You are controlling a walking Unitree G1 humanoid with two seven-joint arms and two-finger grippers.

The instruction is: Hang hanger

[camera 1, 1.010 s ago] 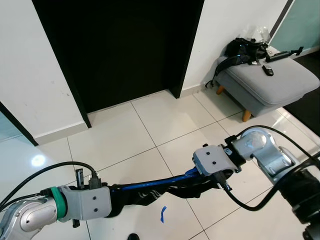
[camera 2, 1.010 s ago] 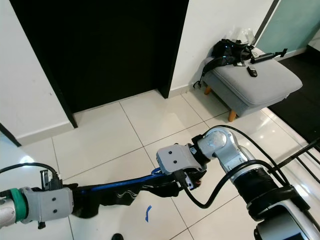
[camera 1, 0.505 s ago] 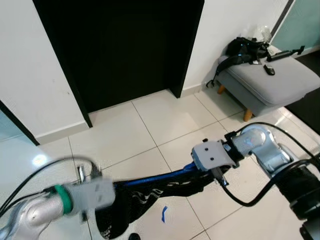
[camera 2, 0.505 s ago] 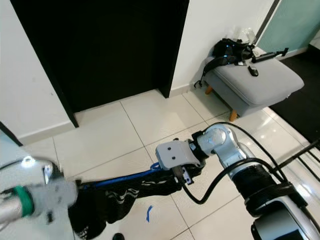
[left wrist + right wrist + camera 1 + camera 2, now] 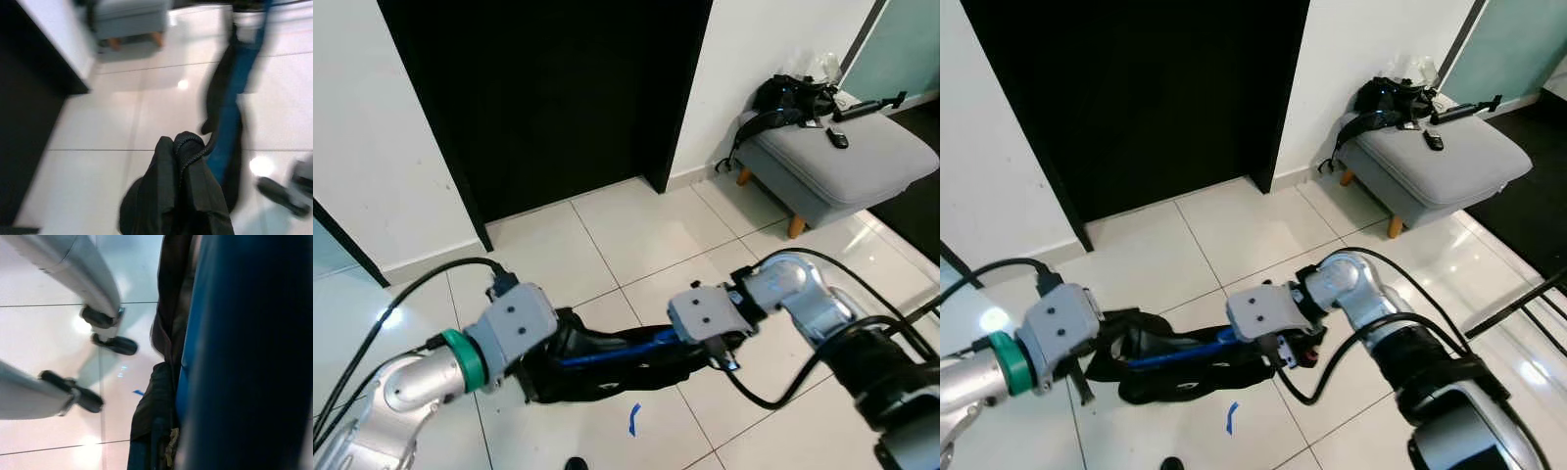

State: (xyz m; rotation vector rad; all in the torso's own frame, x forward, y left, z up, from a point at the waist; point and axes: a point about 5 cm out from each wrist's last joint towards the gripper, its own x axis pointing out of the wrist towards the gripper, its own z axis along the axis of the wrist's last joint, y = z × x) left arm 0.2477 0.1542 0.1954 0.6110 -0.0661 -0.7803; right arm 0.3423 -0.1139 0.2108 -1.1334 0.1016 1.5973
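Tape mark [image 5: 632,419] on floor [image 5: 636,240] at robot's feet. Above it, hanger [image 5: 607,350], blue, draped with dark garment [image 5: 597,367], spans between both arms over the tiles. Left gripper [image 5: 548,357] at one end, right gripper [image 5: 710,348] at the other; together they hold it up off the floor. Judgement: keep bar level, hands apart, cloth off floor. Beyond: dark doorway [image 5: 548,98]; farther right, ottoman [image 5: 847,157]. Black rail at the right edge.

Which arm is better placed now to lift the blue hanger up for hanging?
Probably the right. The right gripper sits at one end of the blue hanger, while the left gripper is bunched in the black garment.
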